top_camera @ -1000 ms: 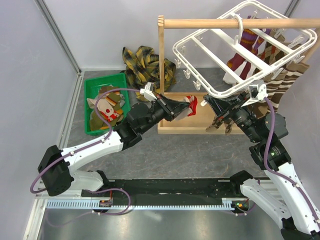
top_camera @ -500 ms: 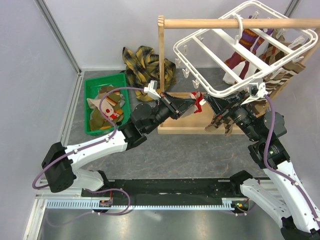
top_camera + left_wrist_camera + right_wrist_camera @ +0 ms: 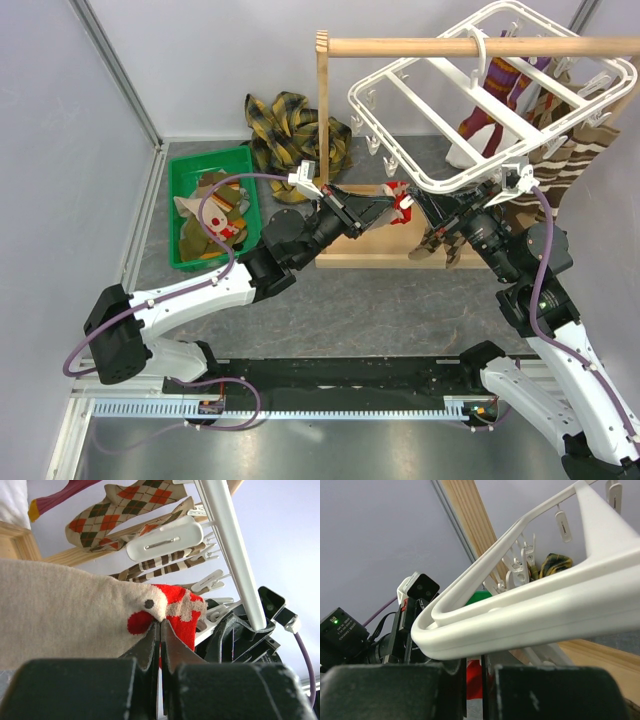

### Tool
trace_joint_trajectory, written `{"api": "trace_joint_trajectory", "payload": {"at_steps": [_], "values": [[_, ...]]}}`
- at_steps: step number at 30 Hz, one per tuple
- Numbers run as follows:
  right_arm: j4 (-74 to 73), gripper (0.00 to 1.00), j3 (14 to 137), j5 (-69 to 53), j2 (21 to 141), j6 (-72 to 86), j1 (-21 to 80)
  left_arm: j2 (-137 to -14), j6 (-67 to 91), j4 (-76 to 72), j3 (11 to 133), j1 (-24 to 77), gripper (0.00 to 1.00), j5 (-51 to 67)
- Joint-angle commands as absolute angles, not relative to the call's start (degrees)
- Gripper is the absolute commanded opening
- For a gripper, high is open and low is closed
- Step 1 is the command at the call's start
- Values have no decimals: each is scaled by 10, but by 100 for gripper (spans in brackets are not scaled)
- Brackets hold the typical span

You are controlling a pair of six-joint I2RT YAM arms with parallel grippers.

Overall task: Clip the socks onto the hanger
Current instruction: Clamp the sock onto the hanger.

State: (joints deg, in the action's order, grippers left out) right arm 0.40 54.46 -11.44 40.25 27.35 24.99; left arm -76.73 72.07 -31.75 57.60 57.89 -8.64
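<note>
My left gripper (image 3: 390, 205) is shut on a beige sock with red trim (image 3: 65, 610), pinched at its red edge (image 3: 160, 625). It holds the sock up under the near-left corner of the white grid hanger (image 3: 500, 112), right beside my right gripper (image 3: 428, 205). My right gripper's jaws stand nearly together (image 3: 475, 662) on a small white clip (image 3: 212, 614) under the hanger rim (image 3: 545, 610), which hides their tips. Argyle socks (image 3: 125, 505) and striped socks (image 3: 565, 165) hang from the hanger's far side.
The hanger hangs from a wooden rod (image 3: 400, 46) on a rack with an upright post (image 3: 323, 120) and a tray base (image 3: 370, 250). A green bin (image 3: 190, 165) holding more socks sits at the left. A yellow-and-black plaid cloth (image 3: 290, 125) lies behind it.
My left gripper has carried the sock to the right and up, until its red end is next to my right gripper at the hanger's corner. My right gripper has barely shifted.
</note>
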Motion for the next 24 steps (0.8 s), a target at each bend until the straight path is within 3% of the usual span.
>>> {"api": "trace_joint_trajectory", "payload": {"at_steps": [1, 24], "values": [[-62, 1, 549, -51, 412, 292, 247, -760, 686, -350, 591, 584, 2, -121], [-67, 1, 553, -15, 413, 340, 247, -754, 669, -378, 572, 591, 2, -149]]}}
